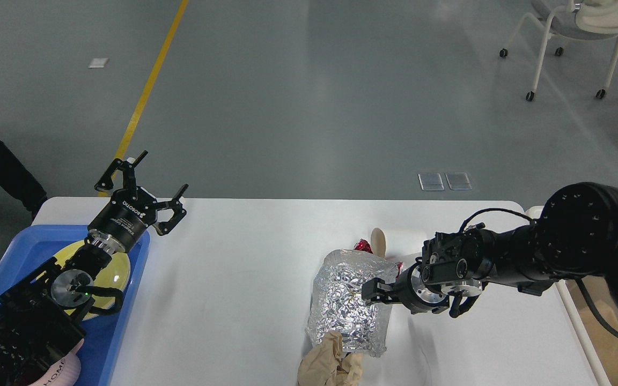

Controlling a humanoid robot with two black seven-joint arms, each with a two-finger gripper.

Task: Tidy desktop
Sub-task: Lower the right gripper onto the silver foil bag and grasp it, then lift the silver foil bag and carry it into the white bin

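Note:
The white desktop [234, 300] carries a crumpled silver foil container [344, 305] at centre front. A wad of brown paper [329, 367] lies against its near edge. Behind the foil a red can [363, 245] and a white paper cup [380, 241] on its side are partly hidden. My right gripper [372, 292] lies low over the table, pointing nearly straight down, its tip at the foil's right edge. It is dark and its fingers cannot be told apart. My left gripper [145, 186] is open and empty above the blue tray's far corner.
A blue tray [126, 327] at the left edge holds a yellow plate [116, 268] and a pale item marked HOME [59, 371]. A beige bin [582, 343] stands off the table's right edge, mostly behind my right arm. A wheeled chair [572, 32] stands far back right.

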